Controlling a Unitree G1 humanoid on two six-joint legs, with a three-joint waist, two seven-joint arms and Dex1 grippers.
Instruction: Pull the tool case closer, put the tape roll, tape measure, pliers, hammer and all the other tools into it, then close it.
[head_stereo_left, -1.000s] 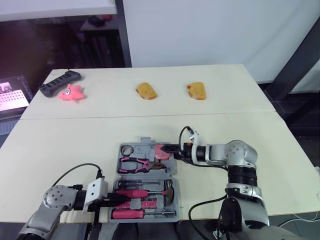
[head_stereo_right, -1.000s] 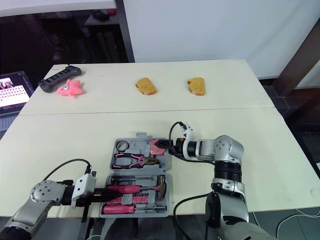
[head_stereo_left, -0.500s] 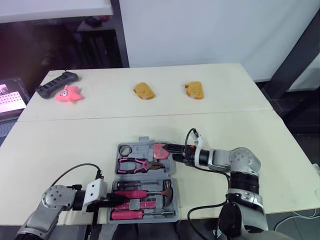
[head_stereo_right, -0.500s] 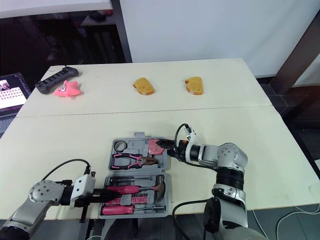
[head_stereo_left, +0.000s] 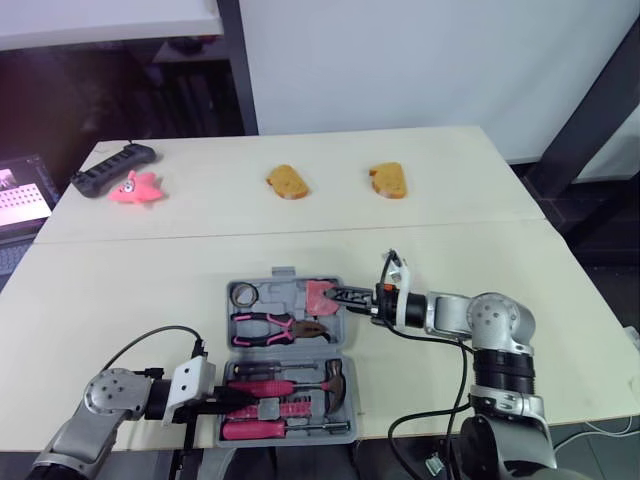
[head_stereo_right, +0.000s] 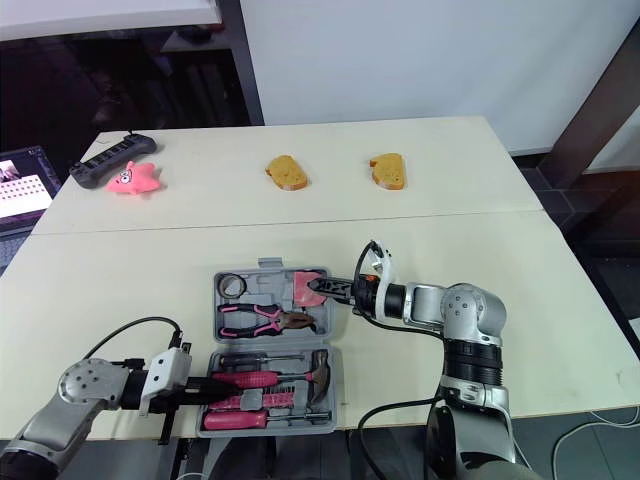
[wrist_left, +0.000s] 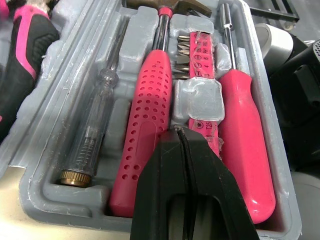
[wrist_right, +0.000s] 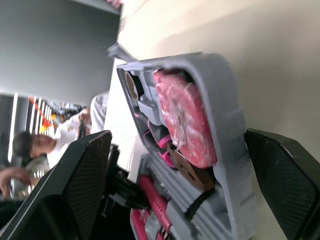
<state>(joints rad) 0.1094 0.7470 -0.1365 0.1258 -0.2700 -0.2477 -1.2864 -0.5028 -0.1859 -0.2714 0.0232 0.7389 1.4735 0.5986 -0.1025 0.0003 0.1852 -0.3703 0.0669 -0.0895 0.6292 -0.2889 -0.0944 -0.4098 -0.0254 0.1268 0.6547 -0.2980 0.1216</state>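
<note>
You see 2 bread slices on the far half of the table, the left slice and the right slice, well apart. At the far left corner, a pink toy lies just beside a black power strip

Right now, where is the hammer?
In the head view, the hammer lies in the near half of the open tool case, between a clear-handled screwdriver and the pink bit holder, ahead of the left gripper.
</note>
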